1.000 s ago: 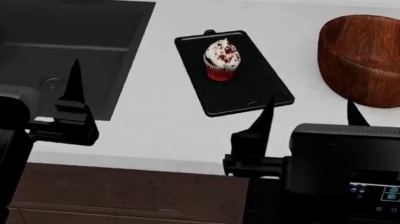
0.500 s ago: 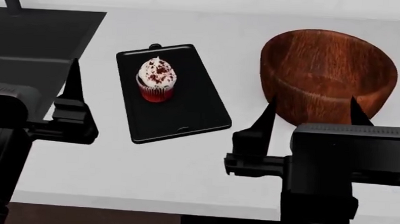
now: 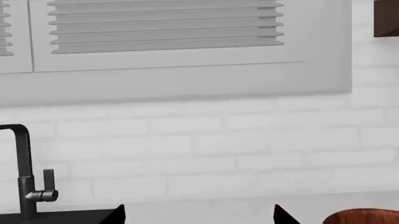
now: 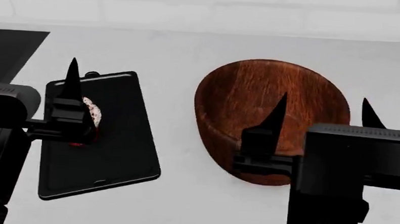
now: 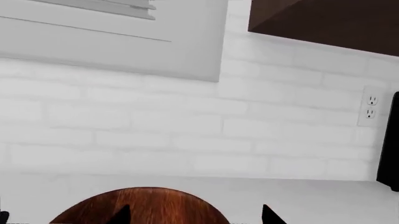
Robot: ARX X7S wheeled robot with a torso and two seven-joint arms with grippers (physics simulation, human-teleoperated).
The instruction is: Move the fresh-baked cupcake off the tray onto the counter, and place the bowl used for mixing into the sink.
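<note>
The reddish-brown wooden bowl (image 4: 254, 101) stands on the white counter (image 4: 172, 50), right of the black tray (image 4: 113, 154). The cupcake (image 4: 92, 112) sits on the tray, mostly hidden behind my left gripper's finger; only a bit of frosting and red wrapper shows. My left gripper (image 4: 32, 64) is open and empty above the tray's left part. My right gripper (image 4: 323, 104) is open and empty, hovering over the bowl's right half. The bowl also shows in the right wrist view (image 5: 149, 205) between the fingertips. A corner of the black sink (image 4: 14, 45) shows at far left.
A white brick wall runs behind the counter. The left wrist view shows the black faucet (image 3: 25, 177) and a shuttered window (image 3: 162, 28). The right wrist view shows a wall outlet (image 5: 372, 112), a dark wall cabinet (image 5: 324, 18) and a black object (image 5: 393, 140) at the edge.
The head view has shifted right and forward: sink, tray and bowl have slid left and down in it. The bowl now lies under my right gripper, the cupcake behind my left one.
</note>
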